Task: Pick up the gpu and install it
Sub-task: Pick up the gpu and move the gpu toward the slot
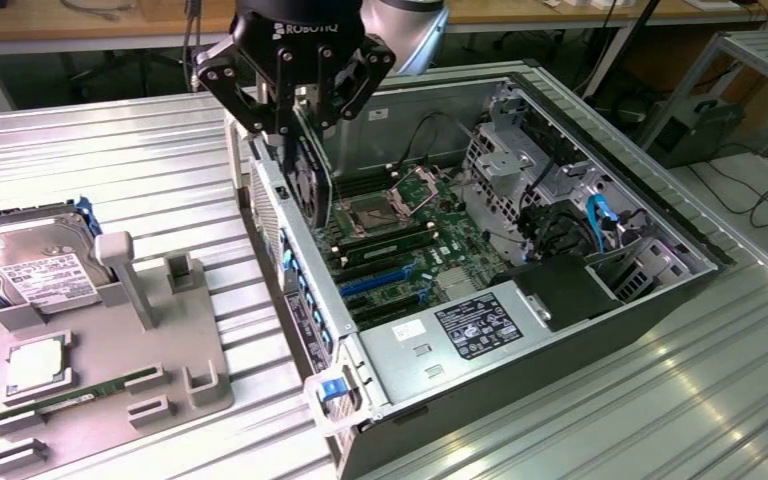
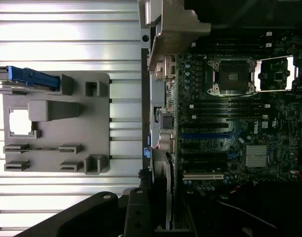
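My gripper (image 1: 301, 125) is shut on the gpu (image 1: 312, 185), a thin black card that hangs edge-down from the fingers. The card is held over the open computer case (image 1: 651, 215), above the case wall on the exterior view's left and still well above the motherboard (image 1: 411, 240). In the wrist view the gpu (image 2: 161, 148) runs as a narrow strip from my gripper (image 2: 155, 207) out to its silvery bracket (image 2: 175, 29). It lines up along the motherboard's (image 2: 230, 123) edge, beside the blue expansion slots (image 2: 205, 135). The card is above the board, not seated in a slot.
A grey parts fixture (image 1: 211, 380) lies on the metal table at the exterior view's left. It holds a silver hard drive (image 1: 37, 265), a processor (image 1: 37, 365) and a green memory stick (image 1: 77, 395). Drive cages and cables (image 1: 584, 225) fill the case's far side.
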Available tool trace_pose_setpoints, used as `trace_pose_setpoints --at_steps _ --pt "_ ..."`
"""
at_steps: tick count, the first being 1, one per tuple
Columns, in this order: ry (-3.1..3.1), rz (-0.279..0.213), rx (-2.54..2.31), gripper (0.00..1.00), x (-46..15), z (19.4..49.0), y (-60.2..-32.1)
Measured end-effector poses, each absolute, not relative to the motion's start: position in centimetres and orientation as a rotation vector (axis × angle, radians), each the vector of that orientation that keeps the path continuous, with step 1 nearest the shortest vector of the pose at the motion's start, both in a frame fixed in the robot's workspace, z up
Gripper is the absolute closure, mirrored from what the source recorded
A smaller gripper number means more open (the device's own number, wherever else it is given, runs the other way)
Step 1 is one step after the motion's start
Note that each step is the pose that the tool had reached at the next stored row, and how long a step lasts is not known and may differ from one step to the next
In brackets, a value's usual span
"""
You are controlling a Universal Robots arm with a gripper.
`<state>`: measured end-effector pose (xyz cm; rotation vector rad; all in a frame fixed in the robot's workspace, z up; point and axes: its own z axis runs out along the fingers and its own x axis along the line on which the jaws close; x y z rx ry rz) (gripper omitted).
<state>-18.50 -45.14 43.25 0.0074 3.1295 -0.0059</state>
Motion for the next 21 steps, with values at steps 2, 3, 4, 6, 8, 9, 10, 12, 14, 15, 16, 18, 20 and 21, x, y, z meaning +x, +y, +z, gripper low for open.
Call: trace_pose_setpoints --at_steps 2,3,4,6,8,9,10,12,14,15,16,18,20,21 --pt "3.13 -0.006 0.007 0.73 -18.1 43.2 -45.1" --pt "3.13 -0.006 0.007 0.73 -17.9 43.3 -45.1" --pt "3.13 -0.006 0.007 0.73 -17.7 43.3 -45.1" --pt "3.13 -0.006 0.007 0.73 -17.4 43.3 -45.1" --pt "3.13 -0.006 0.007 0.73 -17.0 43.3 -45.1" --pt "3.13 -0.006 0.007 0.73 -16.9 43.3 -45.1" --pt "3.13 -0.006 0.007 0.73 -16.7 43.3 -45.1" --pt "3.13 -0.006 0.007 0.73 -16.2 43.3 -45.1" --pt "3.13 -0.006 0.007 0.73 -15.8 43.3 -45.1" --pt "3.13 -0.006 0.007 0.73 -15.7 43.3 -45.1" --pt "3.13 -0.006 0.007 0.73 -15.5 43.3 -45.1" --pt "3.13 -0.006 0.007 0.73 -15.1 43.3 -45.1" --pt "3.13 -0.006 0.007 0.73 -14.8 43.3 -45.1" --pt "3.13 -0.006 0.007 0.73 -14.6 43.3 -45.1"
